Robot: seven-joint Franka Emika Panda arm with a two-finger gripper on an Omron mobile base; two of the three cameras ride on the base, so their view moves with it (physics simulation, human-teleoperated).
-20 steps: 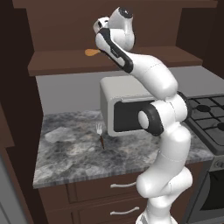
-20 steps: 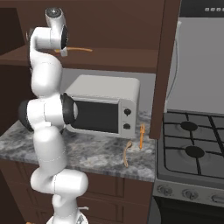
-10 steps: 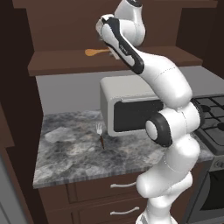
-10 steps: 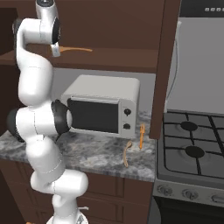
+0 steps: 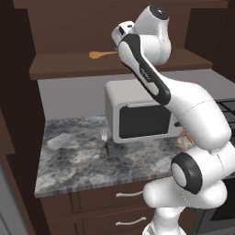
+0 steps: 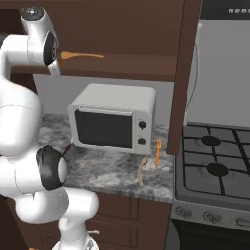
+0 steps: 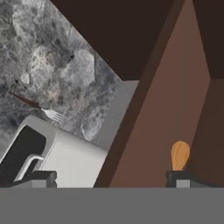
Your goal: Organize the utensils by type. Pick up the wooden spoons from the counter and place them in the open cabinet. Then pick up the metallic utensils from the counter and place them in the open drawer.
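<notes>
My gripper point(image 7: 111, 177) is open with nothing between its fingertips, held high in front of the cabinet shelf point(image 5: 69, 64). An orange-tan wooden spoon point(image 6: 80, 54) lies on that shelf; its bowl point(image 7: 180, 154) sits just above one fingertip in the hand view. On the grey counter point(image 5: 73, 165) a fork point(image 5: 106, 140) with a dark handle lies left of the microwave. Right of the microwave, a paler wooden spoon point(image 6: 141, 171) lies on the counter next to an orange-handled utensil point(image 6: 158, 151). The open drawer is out of view.
A white microwave point(image 6: 112, 122) stands on the counter under the shelf. A gas stove point(image 6: 219, 168) adjoins the counter on the right, past a dark cabinet side panel point(image 6: 178, 83). Closed drawer fronts point(image 5: 124, 195) with silver handles run below the slab.
The hand has shifted a little lower and sideways, still close to the orange-tan spoon. The spoon stays lying on the shelf. The jaws have stayed wide.
</notes>
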